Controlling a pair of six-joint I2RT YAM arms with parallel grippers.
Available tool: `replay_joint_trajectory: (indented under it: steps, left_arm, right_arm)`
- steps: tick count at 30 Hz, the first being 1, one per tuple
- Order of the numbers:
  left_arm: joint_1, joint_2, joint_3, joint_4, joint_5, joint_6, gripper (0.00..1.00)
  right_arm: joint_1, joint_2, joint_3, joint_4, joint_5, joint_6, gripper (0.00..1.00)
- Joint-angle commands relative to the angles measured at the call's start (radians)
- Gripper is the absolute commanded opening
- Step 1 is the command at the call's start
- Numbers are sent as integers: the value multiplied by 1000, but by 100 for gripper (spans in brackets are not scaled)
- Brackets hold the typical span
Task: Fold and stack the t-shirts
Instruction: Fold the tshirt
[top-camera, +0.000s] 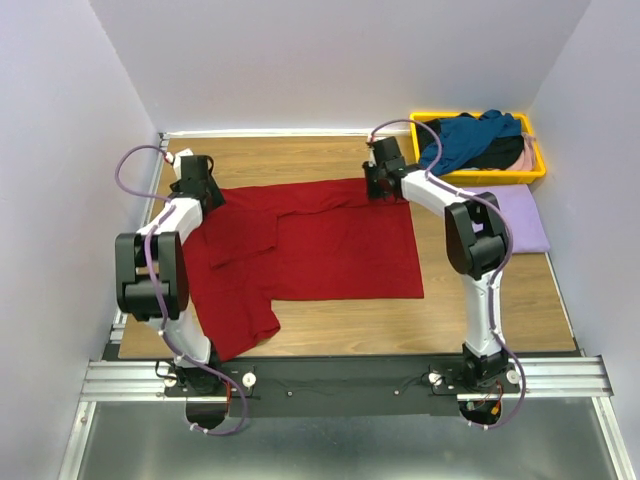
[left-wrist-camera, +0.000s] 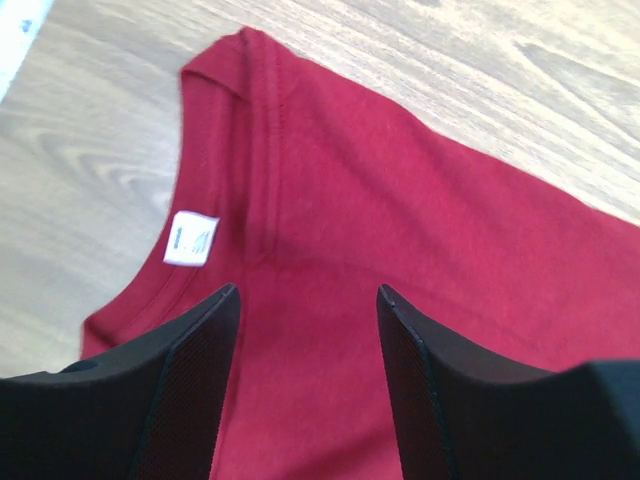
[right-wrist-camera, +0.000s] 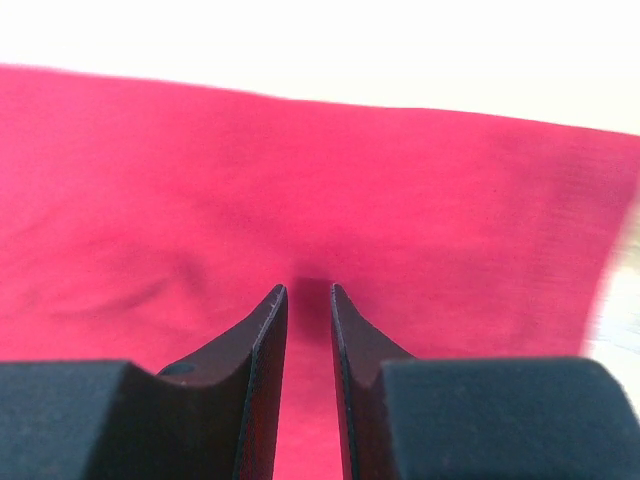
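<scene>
Red shirt (top-camera: 320, 245) lies spread over the mid-left of the wood-grain table (top-camera: 400, 320) in the top view. It is matte knit cloth with an uneven outline, one sleeve flap runs toward the lower left and a folded ridge crosses the upper middle. Left gripper (top-camera: 205, 185) is at the shirt's upper left corner and right gripper (top-camera: 378, 180) at its upper right edge. Yellow plastic tray (top-camera: 480, 178), a rectangle with a rim, sits in the upper right of the frame and holds a crumpled teal shirt (top-camera: 470, 140), a black shirt (top-camera: 500, 155) and a sliver of pink shirt (top-camera: 527, 155). Lavender shirt (top-camera: 525, 215) lies flat and squared just below the tray. The left wrist view adds what the top view misses: the ribbed collar (left-wrist-camera: 225, 130) with stitched seam, a small white label (left-wrist-camera: 190, 238) inside it, and pale streaked table (left-wrist-camera: 90, 170) beside it. Left gripper (left-wrist-camera: 305, 295) has its black jaws wide apart over the red shirt (left-wrist-camera: 400, 220), their inner pads textured, with nothing between them. The right wrist view is only smooth red shirt (right-wrist-camera: 300, 180) with a blown-out pale strip at the top of the frame. Right gripper (right-wrist-camera: 308, 290) has its jaws nearly together, leaving a thin slit with red showing in it and the tips down at the cloth. Cannot tell if any cloth is pinched.
</scene>
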Motion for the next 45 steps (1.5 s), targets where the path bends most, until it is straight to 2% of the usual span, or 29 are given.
replay_joint_trajectory:
  steps: [1, 8, 14, 21, 26, 29, 32, 33, 35, 38, 41, 45]
  left_arm:
    - [10, 108, 73, -37, 5, -15, 64]
    - [42, 299, 208, -140, 20, -18, 60]
    - [53, 476, 427, -270, 26, -18, 56]
    - [55, 642, 740, -386, 41, -18, 56]
    - [58, 652, 825, -387, 71, -17, 60]
    - [56, 574, 802, -360, 57, -24, 64]
    - [56, 442, 715, -314, 23, -26, 68]
    - [55, 364, 649, -303, 3, -26, 74]
    - [56, 284, 574, -272, -18, -15, 79]
    - [59, 143, 382, -271, -75, -12, 87]
    - [65, 9, 252, -272, -81, -29, 86]
    - [99, -124, -12, -263, -41, -58, 81]
  right_arm:
    - [-53, -5, -41, 43, 36, 76, 31]
    - [-128, 32, -87, 68, 42, 127, 31]
    - [-185, 81, -41, 71, 50, 152, 31]
    - [-212, 190, 132, 69, 63, 112, 31]
    - [-212, 203, 230, 66, 28, 61, 34]
    - [-211, 158, 240, 61, -36, 47, 41]
    - [-206, 63, 188, 57, -98, 49, 48]
    - [-200, 10, 142, 55, -120, 49, 50]
    - [-186, -55, 76, 54, -125, 46, 51]
    - [-154, -175, -73, 45, -105, 47, 52]
    - [-136, -285, -229, 23, -85, 64, 52]
    - [-99, -402, -398, -15, -75, 107, 51]
